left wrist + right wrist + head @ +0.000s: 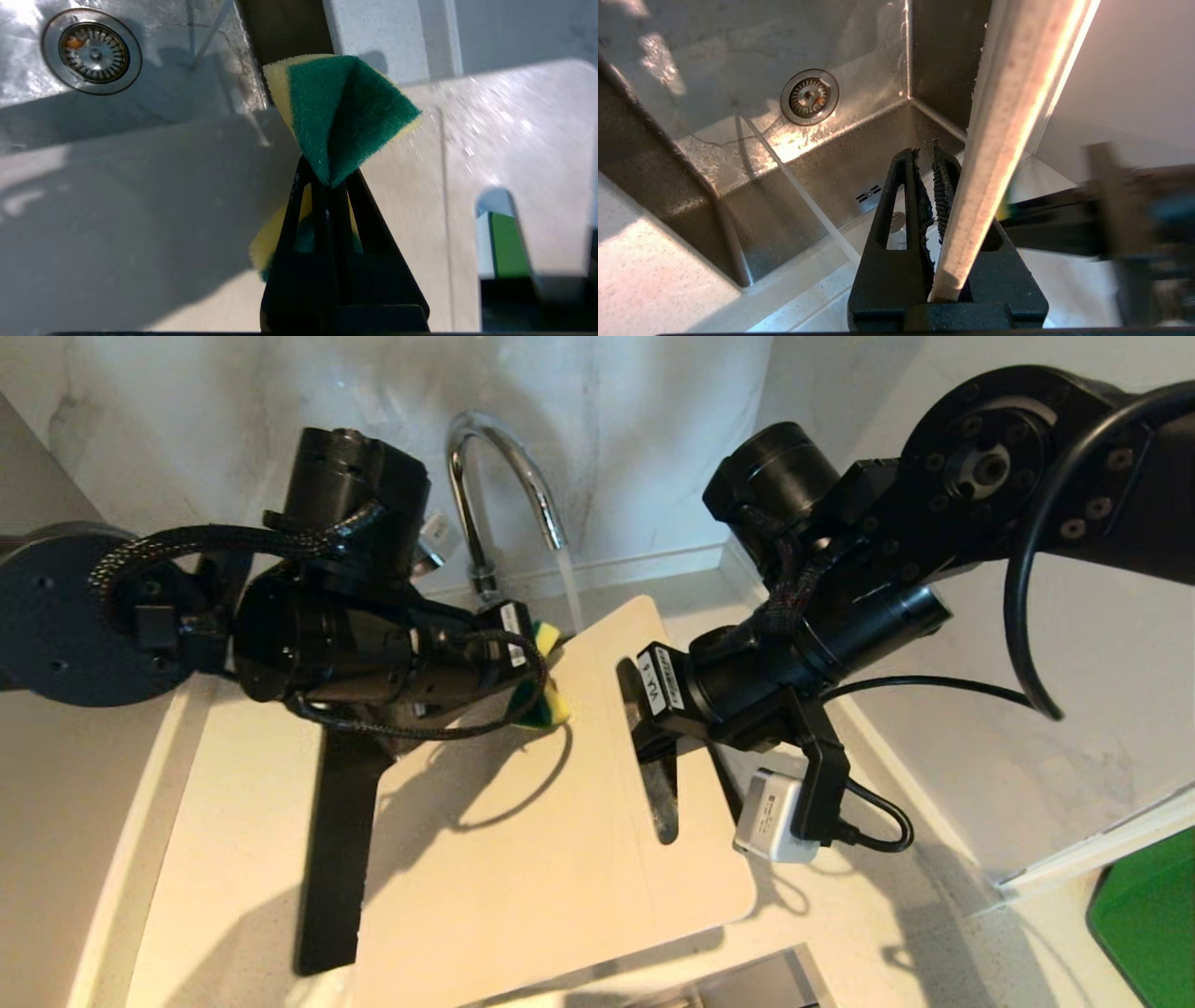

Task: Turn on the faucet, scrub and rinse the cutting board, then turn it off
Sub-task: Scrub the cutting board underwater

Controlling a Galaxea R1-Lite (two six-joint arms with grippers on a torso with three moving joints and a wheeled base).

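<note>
- Nearest the head camera, the left arm's black wrist is seen on the left, its left end effector [327, 186] clamped tight on a yellow-and-green sponge [546, 686], which is folded between the fingers.
- That sponge is pressed against the far left edge of the cutting board [551, 831] (green scouring side shown in the left wrist view [345, 112]).
- On the right, the right end effector [931, 158] is closed on the board's rim beside the elongated handle hole [653, 775], and the board is held tilted over the sink [738, 84].
- From the right wrist view the board [999, 154] is seen edge-on, gripped between the ribbed pads.
- Behind the board the chrome faucet [495, 485] is arched over it, and a thin stream of water [569, 583] is being poured past the board into the sink; droplets are seen scattered over the wet surface.
- Below, the round drain [91, 51] is visible in the steel basin.
- Around the sink, the speckled white desk [233, 821] is seen, with a green patch [1148, 905] at the near right corner.
</note>
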